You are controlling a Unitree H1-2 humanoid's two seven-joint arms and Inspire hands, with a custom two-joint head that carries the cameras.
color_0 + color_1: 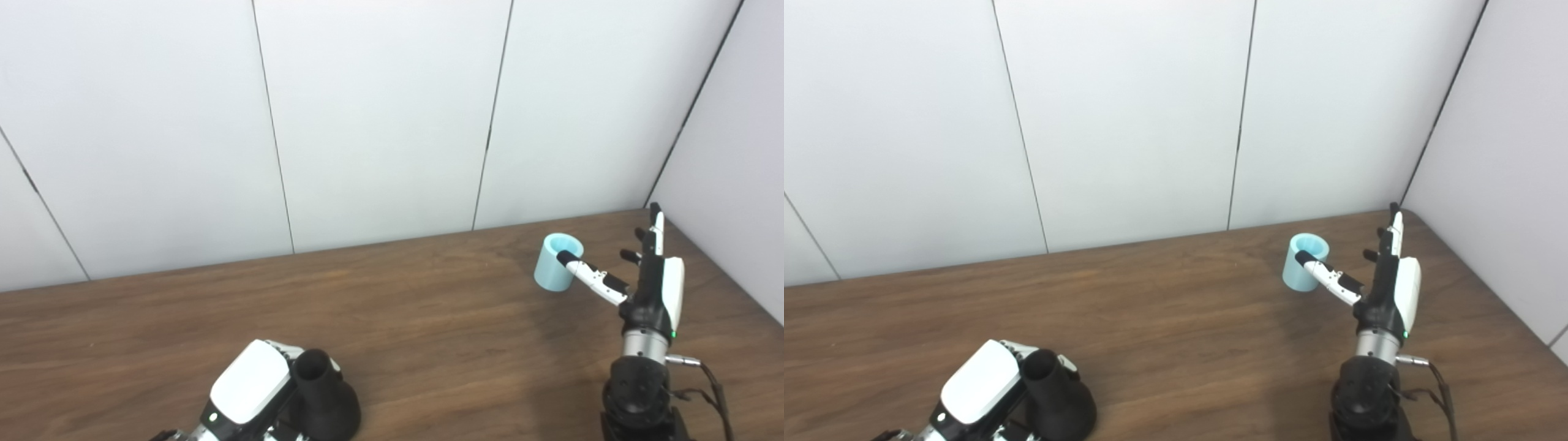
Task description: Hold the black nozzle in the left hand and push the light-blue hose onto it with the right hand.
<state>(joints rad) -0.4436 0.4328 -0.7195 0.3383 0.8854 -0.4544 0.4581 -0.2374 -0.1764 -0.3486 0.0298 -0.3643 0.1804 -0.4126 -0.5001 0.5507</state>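
Observation:
The black nozzle (324,398), a flared funnel shape with its narrow mouth up, stands on the wooden table at the bottom left. My left hand (254,386) is wrapped around its left side, shut on it. The light-blue hose (556,262), a short upright cylinder with an open top, stands at the far right of the table. My right hand (643,272) is open beside it, fingers pointing up and away, with the thumb reaching across the hose's near rim. The hose rests on the table, not lifted.
The brown wooden table (429,318) runs to white wall panels at the back and on the right. The right arm's black wrist and cable (643,392) rise at the lower right.

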